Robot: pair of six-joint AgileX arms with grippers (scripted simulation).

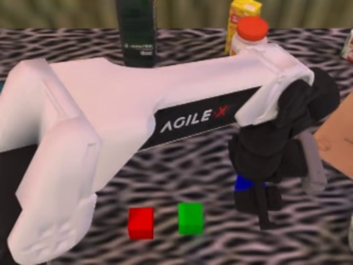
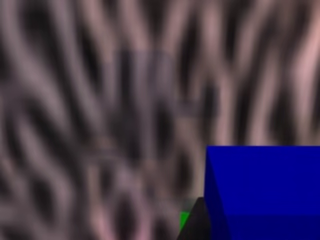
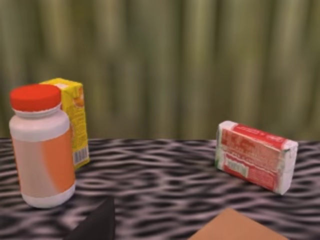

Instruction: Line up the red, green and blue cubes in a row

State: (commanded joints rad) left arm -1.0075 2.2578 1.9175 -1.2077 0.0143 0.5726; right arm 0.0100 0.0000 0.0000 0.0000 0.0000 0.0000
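While the left pincer (image 1: 259, 207) pinches the blue cube (image 1: 242, 183) toward the counter's (image 1: 220, 160) front edge, the green cube (image 1: 191, 218) and red cube (image 1: 141, 223) sit side by side left of it, apart.

Front strip of zebra-patterned surface (image 1: 309, 243): small glossy red cube (image 1: 140, 222) and small glossy green cube (image 1: 191, 218) sit side by side w/ a narrow gap between them. Open surface betw. green cube and deep blue glossy cube (image 1: 243, 183).

White left arm (image 1: 110, 127) spans diagonally over mid-surface, blocks overhead access there. Its dark gripper (image 1: 259, 204) stands over blue cube, covers most of it.

Back edge obstacles: dark green box (image 1: 136, 30), yellow carton (image 1: 241, 16), white orange-capped bottle (image 1: 251, 34). Right side: tan flat board (image 1: 337, 138), red-and-white packet (image 3: 256, 156).
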